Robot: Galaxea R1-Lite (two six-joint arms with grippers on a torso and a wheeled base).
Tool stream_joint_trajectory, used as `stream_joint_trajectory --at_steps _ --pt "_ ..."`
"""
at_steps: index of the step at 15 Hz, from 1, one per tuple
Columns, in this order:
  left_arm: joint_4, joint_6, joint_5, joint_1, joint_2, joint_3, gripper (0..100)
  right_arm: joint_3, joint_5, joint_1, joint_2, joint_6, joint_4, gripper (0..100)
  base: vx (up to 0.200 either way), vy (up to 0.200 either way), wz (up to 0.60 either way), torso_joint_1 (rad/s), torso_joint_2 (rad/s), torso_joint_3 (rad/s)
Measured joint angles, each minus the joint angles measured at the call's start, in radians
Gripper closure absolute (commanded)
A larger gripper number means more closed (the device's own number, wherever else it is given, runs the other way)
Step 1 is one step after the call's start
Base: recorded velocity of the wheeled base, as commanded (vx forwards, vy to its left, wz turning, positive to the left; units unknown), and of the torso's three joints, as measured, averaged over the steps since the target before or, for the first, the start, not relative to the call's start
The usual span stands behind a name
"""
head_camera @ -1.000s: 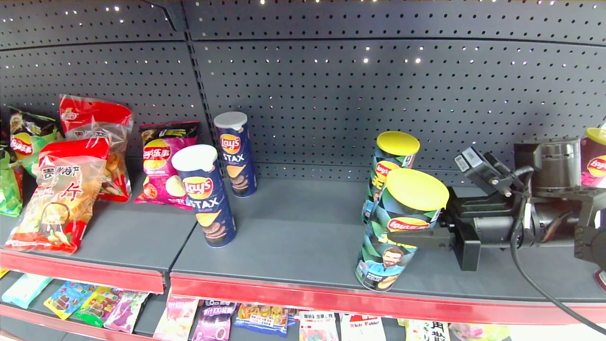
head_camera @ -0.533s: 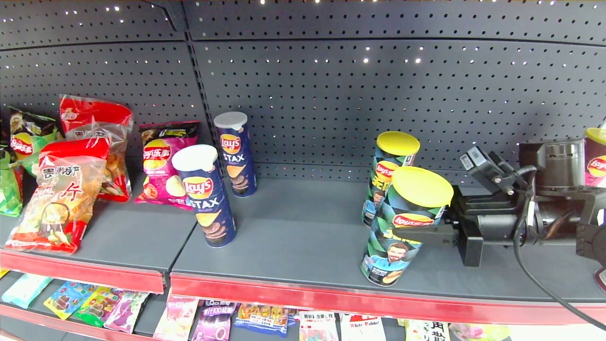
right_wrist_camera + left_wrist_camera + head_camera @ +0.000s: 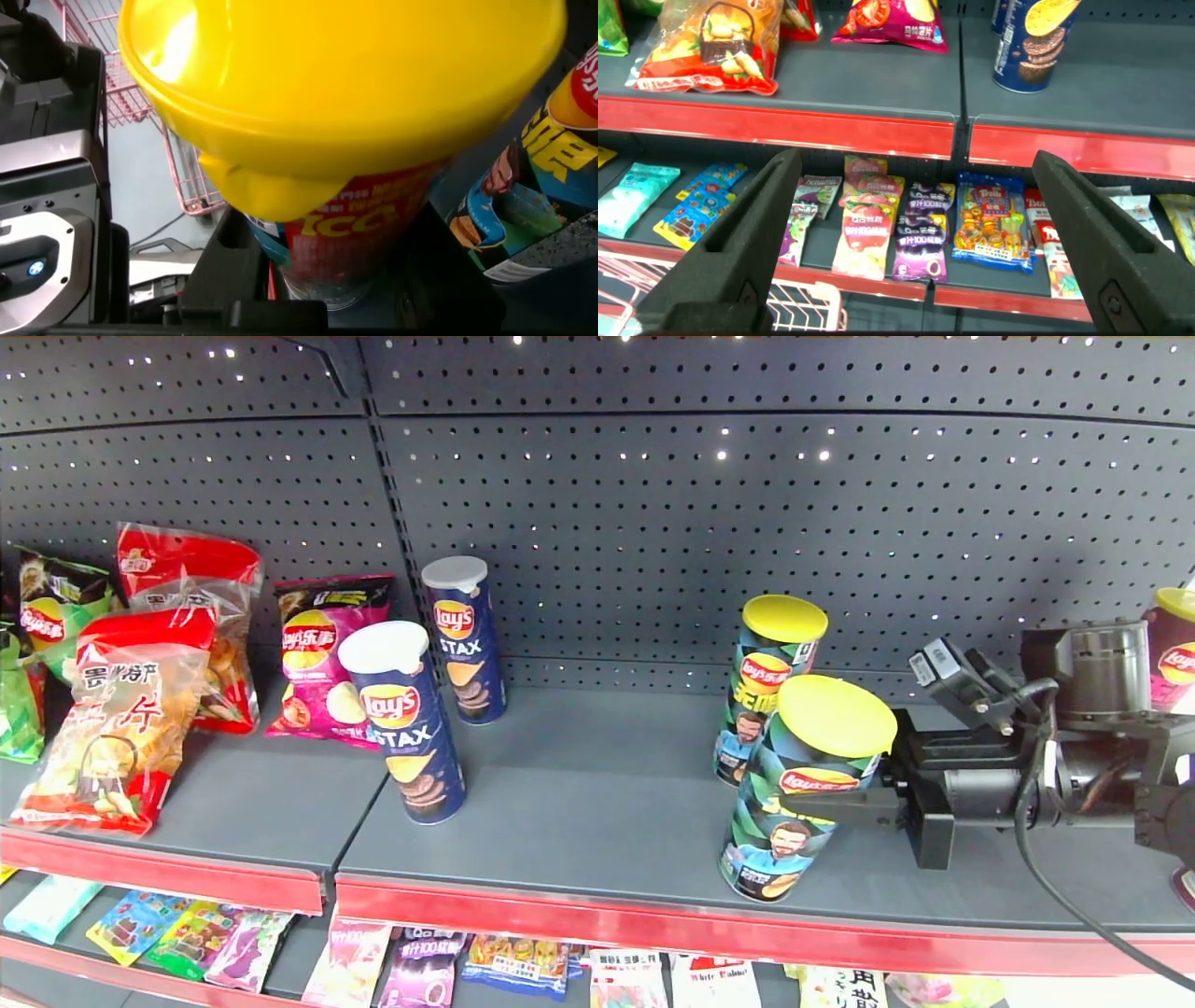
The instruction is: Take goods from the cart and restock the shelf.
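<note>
Green can [image 3: 780, 840] with a yellow lid [image 3: 837, 714] is clamped in the jaws of the right gripper [image 3: 826, 800], which comes in from the right. We place it just in front of the rear green can [image 3: 770, 677], our landmark, and a touch to its right. Whether the two touch we cannot tell. Against a second ago, the held can has shifted right and back toward the rear green can and stands less tilted, and the right gripper has gone with it. All other goods sit as before.

Left gripper [image 3: 917, 168] has its jaws spread wide with nothing between them. It is lower than the rear green can and well to its left, facing rows of small packets [image 3: 920, 238], with a corner of the pink wire cart [image 3: 808, 313] under it.

Shelf [image 3: 579, 803] is dark grey with a red front lip [image 3: 560, 915] and a perforated back panel [image 3: 653, 523]. Well left of the rear green can stands a blue can [image 3: 411, 728] with a second blue can [image 3: 464, 635] behind it, and farther left are snack bags [image 3: 121, 709]. Right of the rear green can, past the arm, another yellow-lidded can [image 3: 1172, 658] stands at the back.
</note>
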Motion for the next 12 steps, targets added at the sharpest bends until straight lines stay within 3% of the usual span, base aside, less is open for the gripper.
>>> stream_joint_trajectory --at_steps 12 --pt "0.000 0.000 0.000 0.000 0.000 0.000 0 0.016 0.001 0.017 0.000 -0.001 0.001 100 0.000 0.000 0.00 0.000 0.00 0.000"
